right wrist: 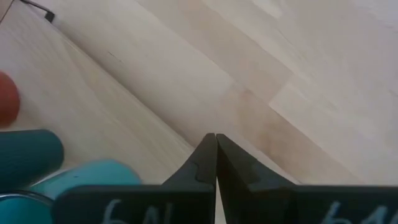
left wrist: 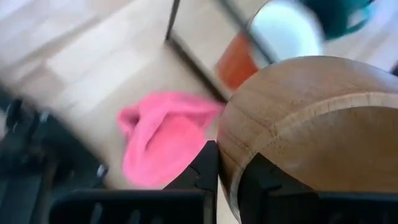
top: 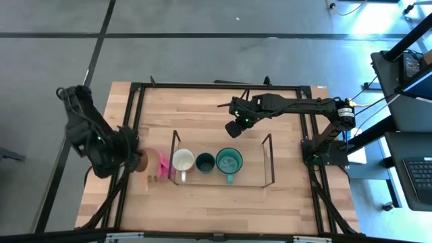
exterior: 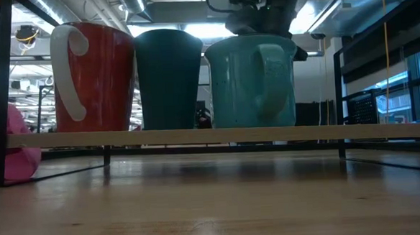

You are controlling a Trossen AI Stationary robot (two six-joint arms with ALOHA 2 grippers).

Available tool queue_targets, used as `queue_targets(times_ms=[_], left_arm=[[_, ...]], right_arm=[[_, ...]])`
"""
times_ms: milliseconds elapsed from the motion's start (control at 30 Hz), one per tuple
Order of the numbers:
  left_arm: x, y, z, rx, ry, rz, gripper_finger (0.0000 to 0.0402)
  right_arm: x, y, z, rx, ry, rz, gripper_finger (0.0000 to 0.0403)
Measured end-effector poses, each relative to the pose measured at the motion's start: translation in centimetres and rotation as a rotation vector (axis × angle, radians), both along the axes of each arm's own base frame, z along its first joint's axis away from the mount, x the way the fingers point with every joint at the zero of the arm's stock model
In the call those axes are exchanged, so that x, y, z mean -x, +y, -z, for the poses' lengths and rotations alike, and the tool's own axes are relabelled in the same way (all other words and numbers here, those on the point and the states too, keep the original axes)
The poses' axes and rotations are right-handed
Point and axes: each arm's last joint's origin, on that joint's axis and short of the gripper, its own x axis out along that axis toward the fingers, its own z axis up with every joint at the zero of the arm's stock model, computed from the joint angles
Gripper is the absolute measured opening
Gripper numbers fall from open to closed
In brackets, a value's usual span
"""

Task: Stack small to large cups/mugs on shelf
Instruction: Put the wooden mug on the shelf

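Three cups stand in a row on the black wire shelf: a white-rimmed mug with a reddish-brown side, a small dark green cup and a larger teal mug. My left gripper is at the table's left, shut on the tan wooden cup, left of the shelf. My right gripper is shut and empty, just beyond the shelf's far side, behind the teal mug. My left gripper pinches a narrow wooden part at the side of the cup's round bowl between its two fingers. The bowl stands out beyond the fingertips toward the shelf. The cup is clear of the table.
A pink lumpy item lies on the table between the wooden cup and the shelf's left end frame; it also shows in the left wrist view. The black metal frame edges the table. The shelf has room right of the teal mug.
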Motion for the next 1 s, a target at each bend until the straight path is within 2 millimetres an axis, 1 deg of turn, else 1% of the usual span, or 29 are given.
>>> queue_targets(times_ms=[67,200,333,600,733,833,900,1000], left_arm=[[0.1,0.7,-0.6,-0.032,-0.071,-0.006,0.0022],[0.5,2.8,-1.6,-0.125,-0.245,-0.071,0.0022],[0.9,4.6,-2.2,-0.204,-0.333,-0.137,0.0022],[0.7,6.8,-2.4,-0.354,-0.278,-0.209,0.0022],[0.5,7.9,-2.5,-0.430,-0.237,-0.273,0.0022],[-0.3,8.2,-2.9,-0.458,-0.260,-0.273,0.0022],[-1.1,8.3,-3.4,-0.462,-0.302,-0.240,0.0022],[-2.9,8.3,-4.2,-0.478,-0.355,-0.183,0.0022]], right_arm=[[0.0,0.0,0.0,0.005,-0.001,0.002,0.0006],[-0.3,-0.1,-0.1,0.010,-0.034,0.003,0.0006],[-0.9,-0.3,-0.4,0.022,-0.100,0.007,0.0006],[-2.4,-1.3,-1.5,0.058,-0.301,0.027,0.0006],[-3.4,-1.5,-2.9,0.104,-0.478,0.004,0.0006],[-3.9,-1.5,-4.6,0.162,-0.626,-0.045,0.0006],[-4.2,-1.3,-5.6,0.198,-0.711,-0.069,0.0006],[-4.2,-1.0,-6.8,0.238,-0.793,-0.101,0.0006]])
